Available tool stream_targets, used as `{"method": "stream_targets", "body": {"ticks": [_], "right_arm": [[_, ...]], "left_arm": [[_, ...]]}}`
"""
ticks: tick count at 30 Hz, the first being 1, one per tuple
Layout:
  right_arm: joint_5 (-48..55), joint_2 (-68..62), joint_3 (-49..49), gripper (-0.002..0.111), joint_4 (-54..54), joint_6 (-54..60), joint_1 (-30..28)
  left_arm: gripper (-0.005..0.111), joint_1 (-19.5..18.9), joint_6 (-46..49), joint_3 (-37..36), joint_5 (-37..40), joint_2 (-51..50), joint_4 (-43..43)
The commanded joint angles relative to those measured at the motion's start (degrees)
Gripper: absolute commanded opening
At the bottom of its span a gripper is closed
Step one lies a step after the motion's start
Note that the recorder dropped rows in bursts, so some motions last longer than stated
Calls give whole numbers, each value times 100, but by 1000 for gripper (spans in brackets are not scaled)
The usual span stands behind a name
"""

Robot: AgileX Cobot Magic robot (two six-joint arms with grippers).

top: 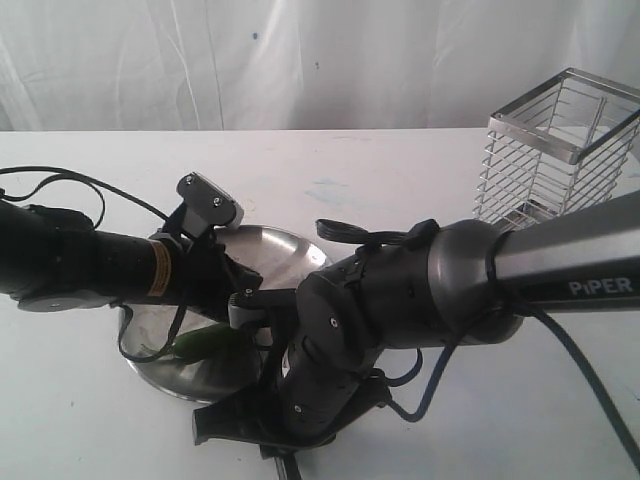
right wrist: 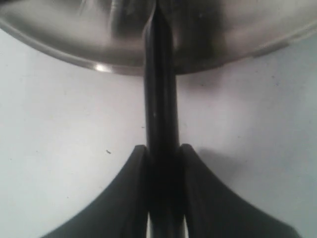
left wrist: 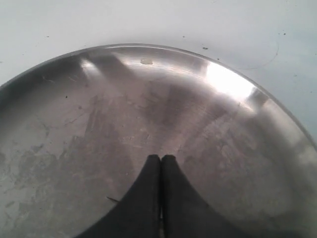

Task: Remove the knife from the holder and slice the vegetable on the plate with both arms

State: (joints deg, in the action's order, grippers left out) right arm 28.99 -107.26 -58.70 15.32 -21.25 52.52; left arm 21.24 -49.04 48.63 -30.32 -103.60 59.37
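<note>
The steel plate (top: pixel 272 250) lies on the white table under both arms. The green vegetable (top: pixel 200 344) lies on the plate's near side, partly hidden by the left arm. My left gripper (left wrist: pixel 161 158) hovers over the scuffed plate (left wrist: pixel 223 84), its fingers pressed together with nothing showing between the tips. My right gripper (right wrist: pixel 163 148) is shut on the knife's black handle (right wrist: pixel 159 99). The handle runs over the plate's rim (right wrist: pixel 74 39), and the blade (right wrist: pixel 157 10) shows edge-on over the plate. The wire holder (top: pixel 558 150) stands empty at the back right.
The right arm's grey PIPER link (top: pixel 570 270) crosses in front of the holder, and its wrist hides the plate's right side. Cables (top: pixel 60 185) trail behind the left arm. A white cloth backdrop (top: pixel 300 60) closes off the far side.
</note>
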Motion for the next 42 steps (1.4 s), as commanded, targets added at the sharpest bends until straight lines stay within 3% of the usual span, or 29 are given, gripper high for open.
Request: {"method": "stream_targets", "body": {"ticks": [1,11,22,30,35,38,42], "right_arm": [[-43,-12,-8,0,19,-10,10],[63,-12,-8,0,29,-10,10],[296,-12,-8,0,70,-10,10],[447,-12,-8,0,97,-10,10],[435,-12,-8,0,98,-20,10],[435,-12,-8,0,98,-20,10],[435,-12,-8,0,115,-61,10]], "left_arm": [[0,-12,111,19,-27,-101,-71],[0,-12,704,19,-332,-719,-997],[0,-62,543,19,1043,-1299,-1036],[0,-62,-69,19,1242,-1474,-429],[0,-341,-357,19,228,-1172,-509],[0,-803,-917,19,-524,-598,-509],[0,-1199,-1686,9,-1478,-40,445]]}}
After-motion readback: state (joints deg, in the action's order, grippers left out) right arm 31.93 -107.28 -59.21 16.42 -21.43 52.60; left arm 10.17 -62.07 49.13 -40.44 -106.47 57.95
